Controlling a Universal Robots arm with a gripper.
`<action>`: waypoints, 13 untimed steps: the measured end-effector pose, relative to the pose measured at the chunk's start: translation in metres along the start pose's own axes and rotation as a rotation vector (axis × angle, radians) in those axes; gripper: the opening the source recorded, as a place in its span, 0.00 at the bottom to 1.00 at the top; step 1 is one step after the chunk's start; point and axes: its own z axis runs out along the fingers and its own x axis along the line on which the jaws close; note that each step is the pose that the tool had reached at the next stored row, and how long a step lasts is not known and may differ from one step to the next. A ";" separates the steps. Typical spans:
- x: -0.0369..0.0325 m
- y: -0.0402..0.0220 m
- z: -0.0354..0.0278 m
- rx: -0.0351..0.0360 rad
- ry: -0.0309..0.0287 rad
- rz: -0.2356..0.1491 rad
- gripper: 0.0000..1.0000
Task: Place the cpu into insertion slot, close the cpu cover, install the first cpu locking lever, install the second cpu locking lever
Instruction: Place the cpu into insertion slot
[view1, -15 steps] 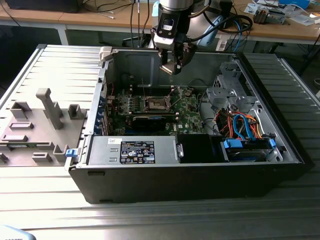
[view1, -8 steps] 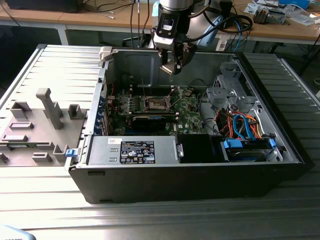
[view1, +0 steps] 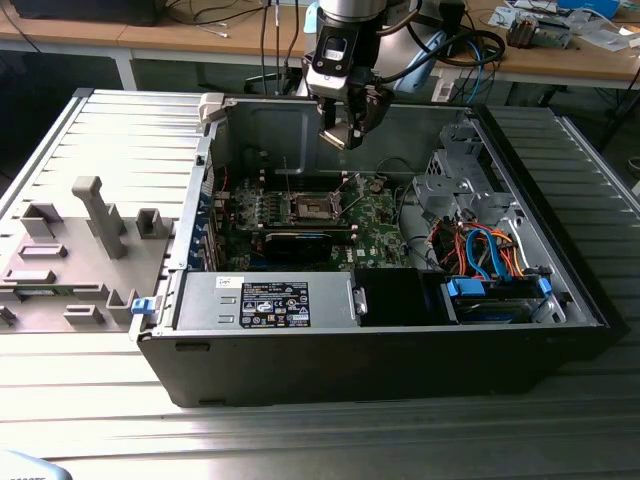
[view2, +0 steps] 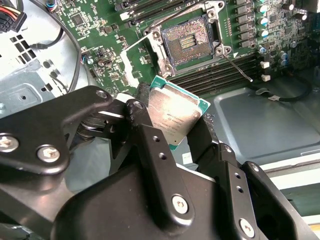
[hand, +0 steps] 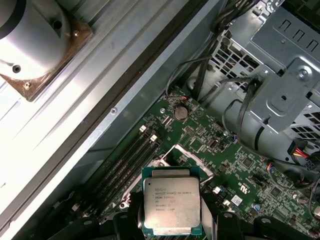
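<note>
The black two-fingered gripper (view1: 346, 128) is clamped on the cpu (hand: 171, 206), a small flat square chip with a dull silver-grey metal top and a thin green border. It holds the chip in the air over the open black computer case (view1: 560, 330). In both wrist views one finger presses on each of two opposite edges, leaving the metal top bare. In the exterior view the insertion slot (view1: 312, 207), a small square socket with a dark centre and silvery rim on the green motherboard (view1: 380, 235), lies between six and seven o'clock from the gripper and well apart from it. The contact field shows uncovered in the second wrist view. The chip is probably very light, stiff and thin. Its smooth lid would be slippery, and its underside and the socket's fine contacts would be fragile, so the edge grip seen here looks the safest hold, with the chip kept level. By count there is one cpu, one socket and one gripper. One thin silvery frame (hand: 197, 164) behind the chip seems to be the cpu cover, swung off the socket, though its pose is hard to read. One thin wire locking lever (view2: 235, 65) stands clear beside the socket.
</note>
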 end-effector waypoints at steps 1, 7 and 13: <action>0.0000 0.0000 0.0000 0.0000 0.0000 0.001 0.55; 0.0000 0.0000 0.0000 -0.0001 -0.0006 0.006 0.55; 0.0000 0.0000 0.0000 -0.0002 -0.0010 0.011 0.55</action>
